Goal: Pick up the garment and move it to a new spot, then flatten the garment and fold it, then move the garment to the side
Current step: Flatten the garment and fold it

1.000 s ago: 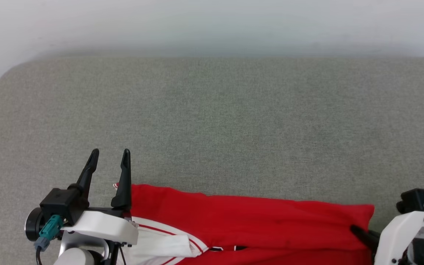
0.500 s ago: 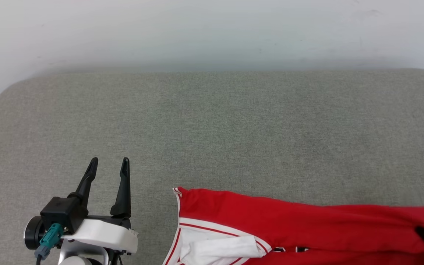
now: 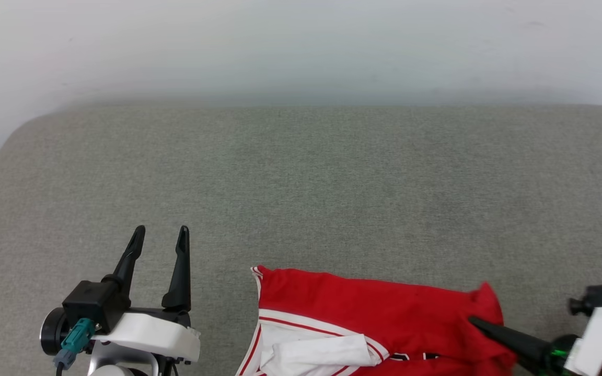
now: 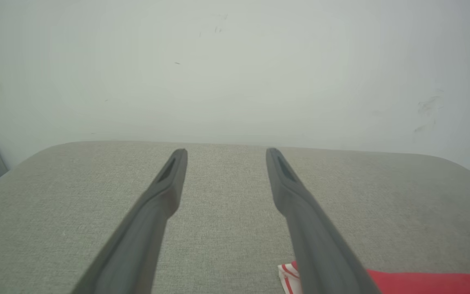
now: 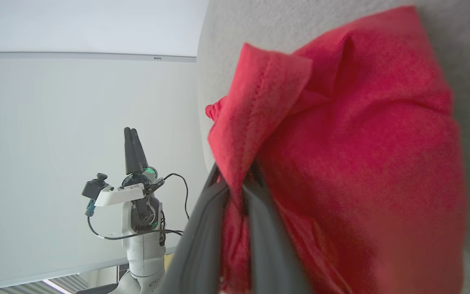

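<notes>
Garment (image 3: 374, 308) has bunched up — lettering (image 3: 417, 357) cut off

Our left gripper (image 3: 162, 231) has two long black tapered fingers (image 3: 178, 271), black block (image 3: 92, 305) behind the jaws, white shell (image 3: 149, 337) behind that, teal connector (image 3: 74, 334) rearmost.

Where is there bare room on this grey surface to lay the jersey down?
The grey surface between the wall and the garment is bare, as is the strip between the left end effector and the garment. It is crowded at the near edge, where the right end effector pinches the cloth.
</notes>
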Motion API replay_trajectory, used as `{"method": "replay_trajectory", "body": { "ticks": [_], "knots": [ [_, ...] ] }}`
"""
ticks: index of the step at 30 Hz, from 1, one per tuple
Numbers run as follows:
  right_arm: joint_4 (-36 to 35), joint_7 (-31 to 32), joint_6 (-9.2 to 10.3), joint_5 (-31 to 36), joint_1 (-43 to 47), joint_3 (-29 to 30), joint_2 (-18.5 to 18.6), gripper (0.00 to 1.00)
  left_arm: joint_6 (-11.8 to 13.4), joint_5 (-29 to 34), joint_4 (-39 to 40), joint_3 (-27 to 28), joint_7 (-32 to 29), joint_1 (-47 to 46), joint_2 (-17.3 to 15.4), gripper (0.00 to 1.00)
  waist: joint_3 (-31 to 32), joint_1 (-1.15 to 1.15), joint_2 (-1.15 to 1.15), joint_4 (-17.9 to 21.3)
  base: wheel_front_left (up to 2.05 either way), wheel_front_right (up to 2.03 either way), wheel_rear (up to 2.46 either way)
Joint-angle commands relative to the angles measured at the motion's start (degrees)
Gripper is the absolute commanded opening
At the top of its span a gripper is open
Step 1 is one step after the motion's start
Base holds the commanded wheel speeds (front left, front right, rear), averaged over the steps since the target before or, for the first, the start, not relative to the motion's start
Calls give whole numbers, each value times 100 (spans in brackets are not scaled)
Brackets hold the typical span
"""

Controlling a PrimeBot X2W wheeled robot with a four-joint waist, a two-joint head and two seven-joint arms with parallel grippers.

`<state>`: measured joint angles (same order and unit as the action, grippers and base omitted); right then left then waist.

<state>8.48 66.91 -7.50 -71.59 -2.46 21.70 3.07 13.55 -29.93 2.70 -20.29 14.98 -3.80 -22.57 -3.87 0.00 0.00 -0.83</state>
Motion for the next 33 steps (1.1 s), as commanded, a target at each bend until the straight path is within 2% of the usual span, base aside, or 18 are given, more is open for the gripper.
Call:
{"method": "replay_trajectory", "body": {
  "ticks": [1, 7, 12, 16, 23, 24, 25, 26, 33],
  "knots": [
    [63, -149, 4, -298, -95, -251, -28, 0, -36, 33, 25, -26, 14, -43, 15, 100, -12, 0, 0, -48, 0, 0, 0],
    [192, -871, 4, -1299, -166, -1597, -29, 0, -76, 49, 40, -97, -9, -214, 67, 100, -169, 0, 0, -330, 0, 0, 0],
    [247, -1491, 4, -1708, -416, -2707, -28, 0, -107, 23, -30, -117, -1, -310, 136, 100, -346, 0, 0, -577, 0, 0, 0],
    [334, -2023, 4, -1818, -639, -3380, -24, 0, -159, 7, -94, -121, 11, -386, 233, 100, -479, 0, 0, -757, 0, 0, 0],
    [745, -2530, 4, -1536, -854, -3959, -22, 0, -303, 64, -231, -105, 25, -552, 414, 100, -779, 0, 0, -955, 0, 0, 0],
    [795, -2590, 4, -1511, -863, -3998, -22, 12, -331, 71, -259, -86, 27, -576, 434, 100, -803, 0, 0, -956, 0, 0, 0],
    [833, -2629, 4, -1516, -862, -4039, -22, 49, -347, 91, -280, -65, 28, -593, 455, 100, -816, 0, 0, -955, 0, 0, 0],
    [851, -2674, 4, -1509, -868, -4061, -20, 100, -362, 113, -296, -43, 29, -597, 471, 100, -827, 0, 0, -949, 0, 0, 0],
    [549, -3020, 4, -1395, -970, -4115, -15, 100, -499, 228, -414, 122, 32, -529, 576, 100, -696, 0, 0, -770, 0, 0, 0]
  ]
}}
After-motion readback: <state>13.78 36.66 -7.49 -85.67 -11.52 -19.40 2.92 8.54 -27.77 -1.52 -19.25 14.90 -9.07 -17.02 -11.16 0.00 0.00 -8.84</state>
